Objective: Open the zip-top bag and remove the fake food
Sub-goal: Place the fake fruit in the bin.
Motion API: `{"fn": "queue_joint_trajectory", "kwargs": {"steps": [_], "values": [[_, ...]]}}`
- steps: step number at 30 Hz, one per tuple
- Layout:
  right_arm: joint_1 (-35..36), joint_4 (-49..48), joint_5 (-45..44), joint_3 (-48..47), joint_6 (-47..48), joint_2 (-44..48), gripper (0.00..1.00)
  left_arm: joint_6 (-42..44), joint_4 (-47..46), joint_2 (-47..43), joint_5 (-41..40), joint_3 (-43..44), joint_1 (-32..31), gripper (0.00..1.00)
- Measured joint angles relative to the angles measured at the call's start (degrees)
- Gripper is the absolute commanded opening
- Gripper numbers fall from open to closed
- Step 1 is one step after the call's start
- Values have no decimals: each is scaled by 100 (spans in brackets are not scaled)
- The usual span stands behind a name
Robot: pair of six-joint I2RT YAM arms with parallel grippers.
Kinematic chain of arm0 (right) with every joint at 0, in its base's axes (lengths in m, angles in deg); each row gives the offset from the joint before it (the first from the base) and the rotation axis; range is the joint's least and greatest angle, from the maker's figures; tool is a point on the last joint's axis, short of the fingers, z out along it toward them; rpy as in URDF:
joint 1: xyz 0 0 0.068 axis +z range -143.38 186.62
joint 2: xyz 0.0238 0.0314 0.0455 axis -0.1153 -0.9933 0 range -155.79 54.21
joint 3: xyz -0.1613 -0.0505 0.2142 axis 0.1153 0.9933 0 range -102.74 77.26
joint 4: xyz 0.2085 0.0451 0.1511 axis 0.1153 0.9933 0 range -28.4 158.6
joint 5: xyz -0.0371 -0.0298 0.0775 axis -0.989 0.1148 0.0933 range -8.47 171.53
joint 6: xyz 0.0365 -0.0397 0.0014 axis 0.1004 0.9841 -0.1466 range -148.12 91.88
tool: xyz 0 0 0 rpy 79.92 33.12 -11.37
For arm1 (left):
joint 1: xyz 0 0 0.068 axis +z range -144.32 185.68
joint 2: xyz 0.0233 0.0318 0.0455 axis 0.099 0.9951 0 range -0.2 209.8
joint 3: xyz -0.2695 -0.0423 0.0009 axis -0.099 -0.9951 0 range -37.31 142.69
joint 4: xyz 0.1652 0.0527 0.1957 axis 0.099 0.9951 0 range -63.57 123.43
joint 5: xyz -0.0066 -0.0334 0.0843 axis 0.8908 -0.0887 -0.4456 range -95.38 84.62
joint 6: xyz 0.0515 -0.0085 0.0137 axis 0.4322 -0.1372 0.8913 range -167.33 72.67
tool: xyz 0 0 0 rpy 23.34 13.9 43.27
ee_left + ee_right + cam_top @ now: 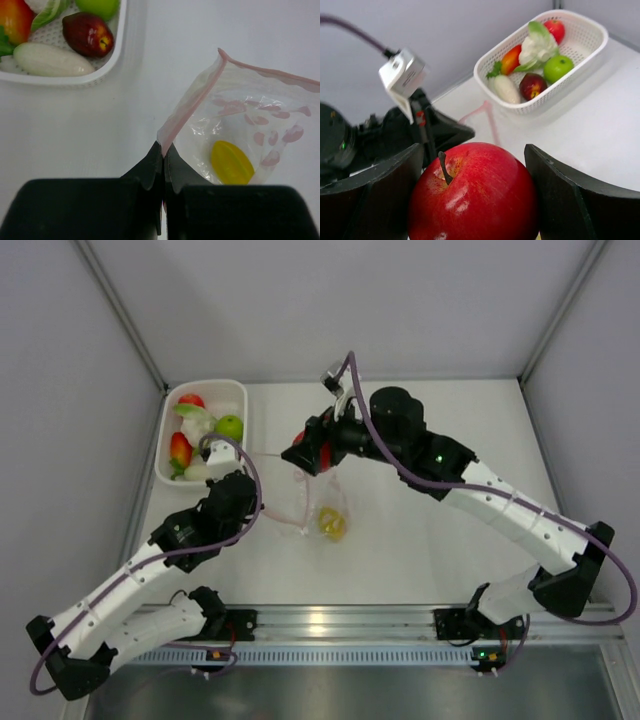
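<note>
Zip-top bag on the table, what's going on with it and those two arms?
The left end effector pinches the zip-top bag by its pink zip edge. The right end effector grips a red apple near the bag. A yellow piece lies in the bag; other fake food sits in the white basket.

no readable txt, no labels, brands or nos. on anything

Underside of red apple (475,197) off-frame
</note>
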Motion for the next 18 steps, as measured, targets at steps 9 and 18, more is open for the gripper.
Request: {"fn": "queue_joint_trajectory", "kwargs": {"steps": [9,18], "values": [[-817,-212,149,-1408,-376,-1220,15,-254,848,-267,214,7,623,0],[-1012,-507,184,-2253,-439,-2374,12,192,1458,-1027,715,826,627,0]]}}
